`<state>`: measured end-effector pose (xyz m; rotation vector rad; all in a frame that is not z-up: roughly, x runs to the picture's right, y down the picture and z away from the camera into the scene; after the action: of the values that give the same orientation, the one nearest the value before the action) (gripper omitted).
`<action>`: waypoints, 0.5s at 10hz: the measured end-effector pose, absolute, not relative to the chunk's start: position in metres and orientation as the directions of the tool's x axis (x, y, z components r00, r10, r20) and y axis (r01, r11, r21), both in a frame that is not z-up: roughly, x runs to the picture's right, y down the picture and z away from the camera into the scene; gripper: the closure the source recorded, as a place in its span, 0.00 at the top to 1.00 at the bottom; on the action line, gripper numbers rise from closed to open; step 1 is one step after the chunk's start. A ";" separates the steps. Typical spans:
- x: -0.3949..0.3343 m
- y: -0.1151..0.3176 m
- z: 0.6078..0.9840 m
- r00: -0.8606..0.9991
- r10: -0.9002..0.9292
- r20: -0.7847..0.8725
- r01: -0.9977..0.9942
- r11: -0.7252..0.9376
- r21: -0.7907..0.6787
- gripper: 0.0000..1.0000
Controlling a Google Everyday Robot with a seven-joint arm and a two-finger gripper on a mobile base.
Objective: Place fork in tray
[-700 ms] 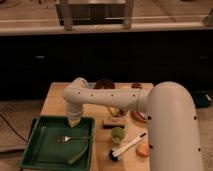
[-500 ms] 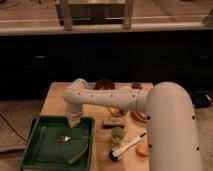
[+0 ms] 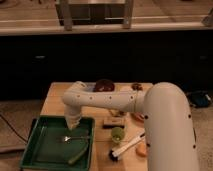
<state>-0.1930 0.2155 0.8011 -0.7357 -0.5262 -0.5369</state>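
Note:
The dark-green tray (image 3: 37, 150) sits at the front left of the wooden table. The small silvery fork (image 3: 75, 137) lies flat inside it, tines to the left and handle to the right. My gripper (image 3: 73, 125) hangs from the white arm just above the fork's middle, over the tray's far right part. I cannot tell whether it touches the fork. A curved green vegetable-like piece (image 3: 77, 156) also lies in the tray, near its front right corner.
Right of the tray are a dark flat block (image 3: 114, 122), a round green object (image 3: 117, 134), a white stick with a black end (image 3: 127, 147) and an orange piece (image 3: 142, 149). A brown bowl (image 3: 104, 86) stands at the back. My arm (image 3: 165, 125) fills the right side.

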 end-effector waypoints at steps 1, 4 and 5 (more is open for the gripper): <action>-0.195 0.217 0.802 0.739 -0.269 0.618 0.624 0.620 -0.476 0.07; -0.194 0.215 0.794 0.736 -0.278 0.618 0.629 0.618 -0.471 0.36; -0.193 0.216 0.792 0.734 -0.282 0.617 0.633 0.613 -0.473 0.47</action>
<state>-0.1928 0.2155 0.7920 -0.7356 -0.5243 -0.5559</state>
